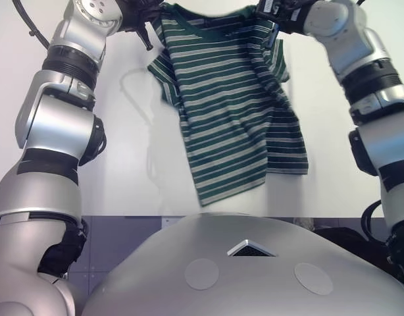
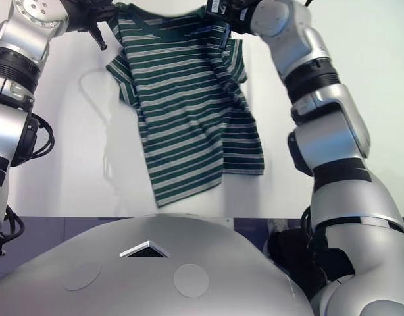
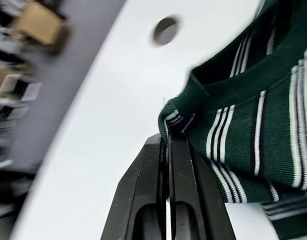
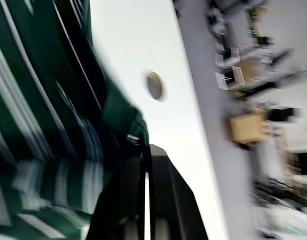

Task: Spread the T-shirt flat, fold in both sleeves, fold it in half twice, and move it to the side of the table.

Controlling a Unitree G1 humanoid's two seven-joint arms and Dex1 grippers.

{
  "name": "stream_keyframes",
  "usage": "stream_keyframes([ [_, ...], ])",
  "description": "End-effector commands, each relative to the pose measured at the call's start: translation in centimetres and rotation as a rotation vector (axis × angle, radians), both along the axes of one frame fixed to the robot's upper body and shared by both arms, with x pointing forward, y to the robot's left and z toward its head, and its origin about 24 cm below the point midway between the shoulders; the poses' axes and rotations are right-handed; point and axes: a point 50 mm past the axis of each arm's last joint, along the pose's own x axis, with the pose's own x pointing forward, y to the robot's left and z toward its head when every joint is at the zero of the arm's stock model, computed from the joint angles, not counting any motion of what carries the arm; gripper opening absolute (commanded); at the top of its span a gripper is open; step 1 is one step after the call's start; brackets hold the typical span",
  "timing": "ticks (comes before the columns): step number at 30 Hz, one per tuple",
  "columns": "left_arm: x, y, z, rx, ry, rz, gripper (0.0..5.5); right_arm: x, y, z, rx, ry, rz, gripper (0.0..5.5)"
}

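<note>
One T-shirt (image 1: 235, 112), green with pale stripes, hangs between two claws above the white tabletop (image 1: 133, 184). Its collar edge is stretched high at the far side and its hem droops toward the near edge; I cannot tell whether the hem touches the surface. The left claw (image 3: 168, 142) is clenched on the shoulder just beside the collar, and the right claw (image 4: 146, 150) is clenched on the opposite shoulder. The cloth looks light, thin and limp: it sags, twists and creases under its own weight, so it will likely hold no shape until laid down. It seems neither slippery nor fragile. The shoulders are a sound place to hold for spreading. For the folds, the hem corners and the two sleeves, the left sleeve (image 1: 164, 72) and the right sleeve (image 1: 279, 62), look the better places.
</note>
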Motion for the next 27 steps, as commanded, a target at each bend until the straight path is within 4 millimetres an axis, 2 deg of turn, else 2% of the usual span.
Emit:
stream_keyframes([
  [1,1.4,-2.2,2.2,0.241,-0.339,-0.032,0.0,2.0,2.3,2.6,-0.088,-0.31,-0.093,0.02],
  [3,1.3,-2.6,1.6,0.275,-0.356,-0.044,0.0,1.9,2.4,2.1,-0.101,-0.31,-0.128,0.02],
  [4,1.2,-2.7,1.2,0.294,-0.352,-0.05,0.0,1.9,2.5,1.7,-0.111,-0.301,-0.14,0.26],
  [6,1.1,-2.8,0.8,0.345,-0.356,-0.067,0.46,1.8,2.6,1.5,-0.119,-0.308,-0.156,0.67],
  [8,1.3,-2.3,1.3,0.43,-0.407,-0.061,0.72,1.9,2.5,1.7,-0.135,-0.364,-0.173,0.95],
  [11,1.6,-1.0,2.0,0.535,-0.45,-0.014,1.24,2.1,1.7,2.3,-0.172,-0.456,-0.206,1.53],
  [13,1.7,-0.2,2.5,0.535,-0.469,0.028,1.66,2.1,1.3,2.4,-0.144,-0.477,-0.215,1.98],
  [15,1.4,0.2,2.2,0.419,-0.422,0.046,1.66,1.8,0.6,1.6,-0.029,-0.396,-0.23,1.98],
  [16,1.1,0.7,1.3,0.345,-0.362,0.058,1.66,1.5,-0.3,0.8,0.039,-0.346,-0.251,1.98],
  [19,-1.2,3.6,-3.2,0.064,-0.149,0.214,1.66,0.1,-3.9,-2.0,0.241,-0.229,-0.371,1.98],
  [21,-2.1,4.4,-5.1,-0.167,-0.056,0.36,1.66,-0.8,-5.3,-3.6,0.347,-0.179,-0.438,1.98],
  [22,-2.4,4.4,-5.8,-0.264,-0.029,0.422,1.66,-1.4,-5.5,-4.6,0.396,-0.138,-0.469,1.98],
  [24,-2.6,4.1,-6.5,-0.351,-0.017,0.499,1.66,-2.2,-5.5,-6.1,0.46,-0.081,-0.504,1.98],
  [27,-2.4,3.6,-6.4,-0.383,-0.063,0.574,1.66,-2.4,-4.6,-6.9,0.556,-0.041,-0.538,1.98],
])
